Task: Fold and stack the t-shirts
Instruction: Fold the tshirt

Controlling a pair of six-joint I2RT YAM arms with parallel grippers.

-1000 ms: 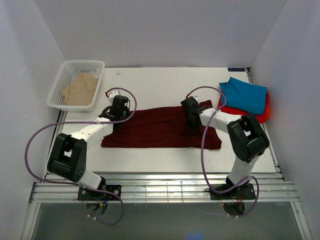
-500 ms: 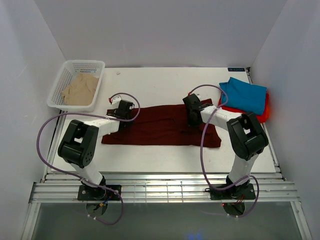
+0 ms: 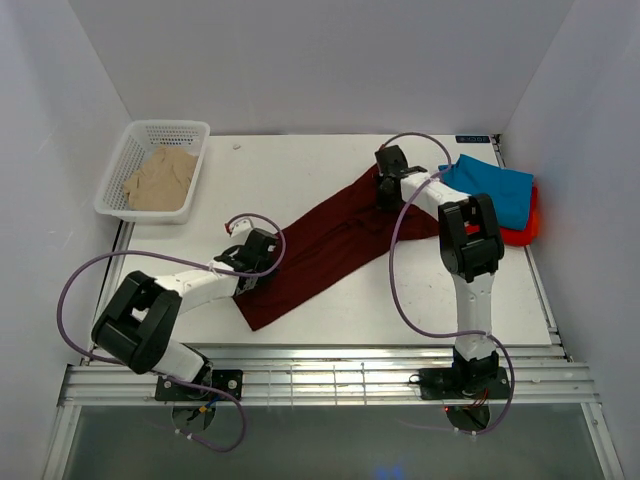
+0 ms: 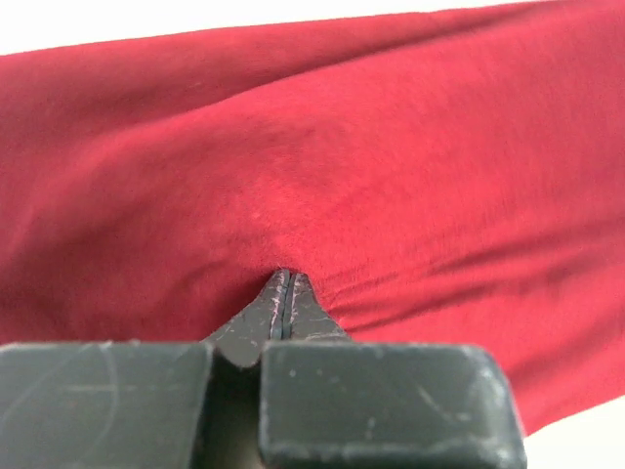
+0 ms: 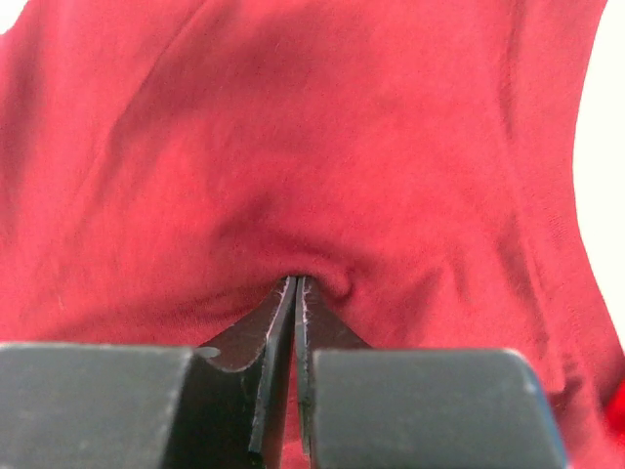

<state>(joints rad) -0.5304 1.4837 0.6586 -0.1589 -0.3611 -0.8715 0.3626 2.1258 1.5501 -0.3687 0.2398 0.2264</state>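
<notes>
1. Left fingers (image 4: 284, 289): pressed together, pinching a small pucker of the dark maroon t-shirt (image 3: 320, 250) close to its near-left end. The cloth fills my left wrist view.
2. Dark maroon t-shirt: lies on the white table (image 3: 300, 165) as a long diagonal band. It runs from near-left, where its corner sits closest to my bases, to far-right.
3. Right fingers (image 5: 292, 289): pressed together, pinching a fold of the same shirt at its far-right end. My right arm is stretched out away from its base.
4. Teal-blue t-shirt (image 3: 495, 190): folded, resting on top of the bright red-orange t-shirt (image 3: 522, 232) at the right edge of the table, just beside my right wrist.
5. White mesh basket (image 3: 150, 128): stands at the far-left corner of the table and holds the crumpled beige t-shirt (image 3: 160, 178).
</notes>
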